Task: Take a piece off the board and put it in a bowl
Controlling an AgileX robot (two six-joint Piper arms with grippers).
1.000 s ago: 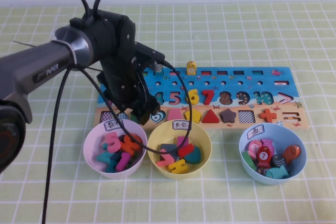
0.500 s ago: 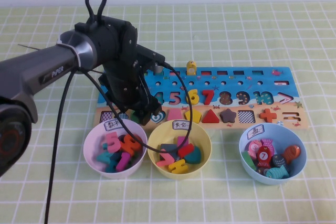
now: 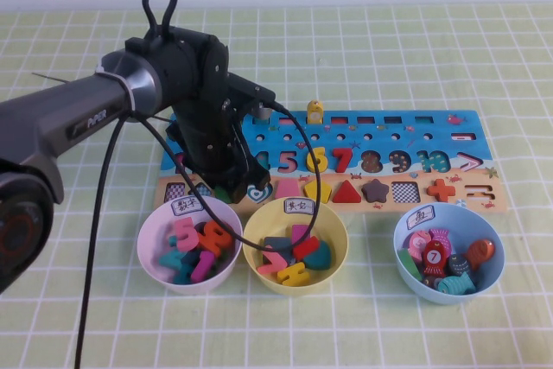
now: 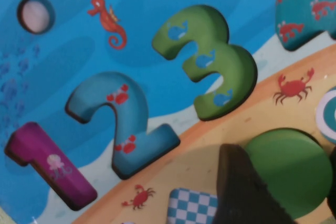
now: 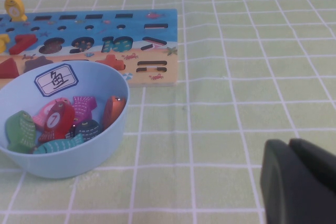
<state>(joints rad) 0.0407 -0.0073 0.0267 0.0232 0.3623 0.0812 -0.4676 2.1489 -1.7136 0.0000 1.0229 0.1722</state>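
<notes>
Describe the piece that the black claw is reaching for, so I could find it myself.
Start at the long blue-and-sand board and go to its sandy lower row, at the end under the left gripper. The green disc lies there beside a checkered square, just below the green 3. It is plain and round. The right gripper is parked over the tablecloth.

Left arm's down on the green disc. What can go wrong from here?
1. Left end effector is on the green disc, seated in the board: it could slip on lift.
2. Its cable hangs over the yellow bowl, and the pink bowl is adjacent: snag or wrong drop.
Right end effector is parked by the blue bowl.
</notes>
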